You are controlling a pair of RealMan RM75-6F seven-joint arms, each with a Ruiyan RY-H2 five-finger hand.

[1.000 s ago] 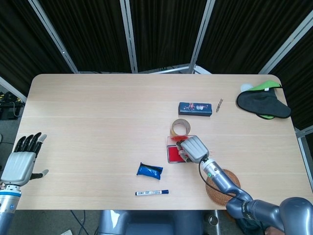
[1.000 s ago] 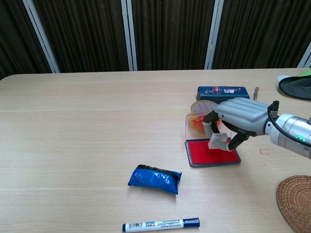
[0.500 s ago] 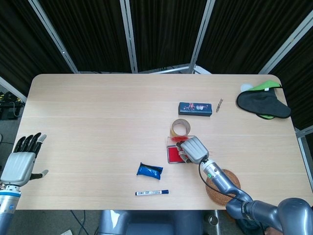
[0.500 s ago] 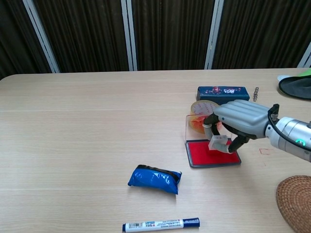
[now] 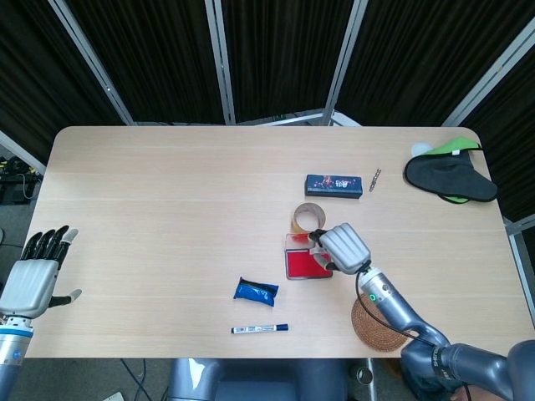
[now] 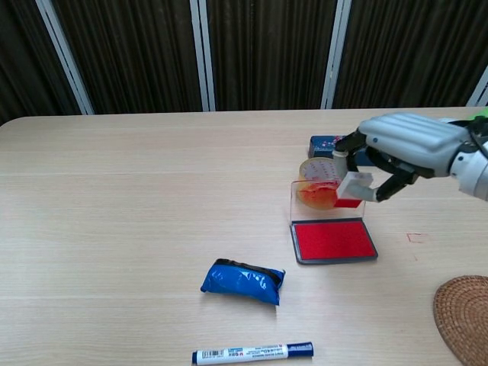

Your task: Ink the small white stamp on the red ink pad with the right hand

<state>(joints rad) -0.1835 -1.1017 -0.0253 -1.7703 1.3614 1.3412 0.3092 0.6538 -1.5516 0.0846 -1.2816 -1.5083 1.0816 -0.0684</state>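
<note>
The red ink pad [image 6: 333, 239] lies open on the table, its clear lid [image 6: 305, 200] standing up at the back edge; it also shows in the head view [image 5: 299, 264]. My right hand [image 6: 404, 151] hovers above the pad's far right side and pinches the small white stamp [image 6: 355, 185], whose underside shows red. From the head view, the right hand [image 5: 343, 247] covers the stamp. Over the table's left edge, my left hand [image 5: 37, 278] hangs with its fingers spread and nothing in it.
A tape roll [image 5: 310, 217] sits just behind the pad, with a dark blue box [image 5: 333, 185] further back. A blue pouch [image 6: 242, 280] and a marker pen [image 6: 252, 352] lie near the front. A woven coaster [image 6: 463, 317] is front right; a black and green cloth [image 5: 451, 173] is far right.
My right hand has lifted the stamp off the red pad and risen above it, shifting slightly right. The left hand has stayed still.
</note>
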